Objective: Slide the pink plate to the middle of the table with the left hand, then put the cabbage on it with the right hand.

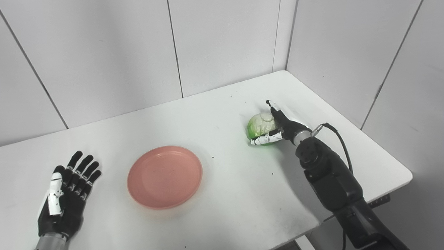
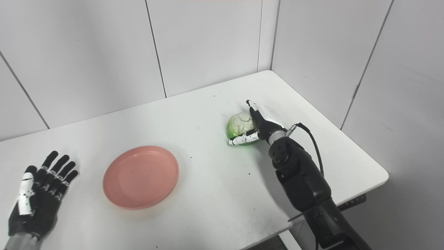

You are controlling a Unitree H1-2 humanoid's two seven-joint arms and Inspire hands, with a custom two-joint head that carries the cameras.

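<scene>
The pink plate [image 1: 164,177] sits low in the frame's centre on the white tabletop [image 1: 222,104], nothing on it. Right of centre, the right robot hand [image 1: 277,126] is open at the green cabbage [image 1: 258,126], which rests on the tabletop, well apart from the plate. At lower left, the left robot hand [image 1: 67,194] lies flat, fingers spread, holding nothing.

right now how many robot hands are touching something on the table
1. The right hand has its thumb and open fingers on either side of the round green and white cabbage at the table's right. The left hand hovers open, apart from the pink plastic plate.
</scene>
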